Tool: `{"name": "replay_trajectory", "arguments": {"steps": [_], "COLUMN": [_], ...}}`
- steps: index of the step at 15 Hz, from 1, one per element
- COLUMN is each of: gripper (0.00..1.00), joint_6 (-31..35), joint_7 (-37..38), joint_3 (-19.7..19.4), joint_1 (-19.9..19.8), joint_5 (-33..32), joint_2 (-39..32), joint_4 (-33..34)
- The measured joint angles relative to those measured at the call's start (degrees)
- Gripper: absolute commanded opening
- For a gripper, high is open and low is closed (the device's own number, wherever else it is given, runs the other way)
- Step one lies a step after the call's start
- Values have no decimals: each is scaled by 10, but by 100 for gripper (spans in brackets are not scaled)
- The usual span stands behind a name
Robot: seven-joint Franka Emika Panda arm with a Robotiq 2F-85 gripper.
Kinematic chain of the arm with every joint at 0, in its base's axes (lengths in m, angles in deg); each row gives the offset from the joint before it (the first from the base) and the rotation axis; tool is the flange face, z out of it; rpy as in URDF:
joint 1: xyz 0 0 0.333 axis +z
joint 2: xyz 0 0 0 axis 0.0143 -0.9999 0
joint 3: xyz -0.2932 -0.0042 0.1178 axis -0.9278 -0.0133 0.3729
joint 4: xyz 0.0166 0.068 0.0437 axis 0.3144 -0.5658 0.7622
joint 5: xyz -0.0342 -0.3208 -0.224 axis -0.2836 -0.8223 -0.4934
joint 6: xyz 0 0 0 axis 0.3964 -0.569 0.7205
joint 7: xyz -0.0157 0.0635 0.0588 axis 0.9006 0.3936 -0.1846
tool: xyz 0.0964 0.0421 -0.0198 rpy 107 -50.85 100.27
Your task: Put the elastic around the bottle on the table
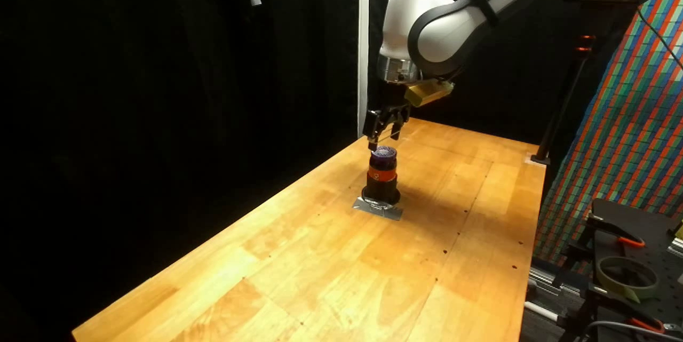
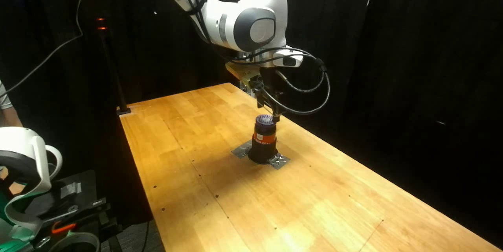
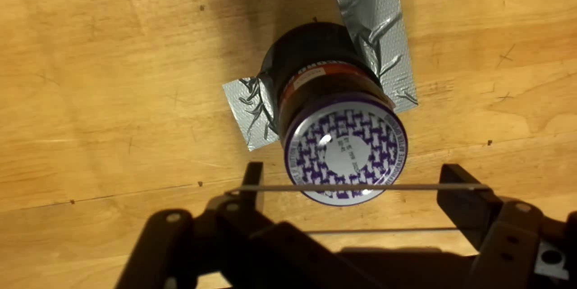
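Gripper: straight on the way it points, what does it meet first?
Probably the lid of the bottle: in the wrist view the elastic stretched across the open jaws crosses in front of it. Depth is hard to judge.

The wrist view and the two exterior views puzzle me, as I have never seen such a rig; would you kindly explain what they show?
The machine is a robot arm ending in a pincer. Both exterior views look in from outside it; the wrist view is taken from the arm itself, looking down past the fingers. On the wooden table stands a dark bottle with an orange band and a purple-and-white lid. Strips of silver tape show at its black base. The pincer is open and grips nothing between its fingers; instead, a thin elastic is stretched across from one finger to the other. It is not yet around the bottle.
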Motion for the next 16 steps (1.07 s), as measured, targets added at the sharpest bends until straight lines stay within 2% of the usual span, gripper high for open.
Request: {"name": "replay_trajectory", "arguments": {"steps": [10,16], "gripper": [100,100], "joint_6": [-6,-65], "joint_7": [16,14], "joint_3": [-30,-32], "joint_1": [19,18], "joint_5": [5,18], "joint_2": [-90,-115], "joint_4": [91,115]}}
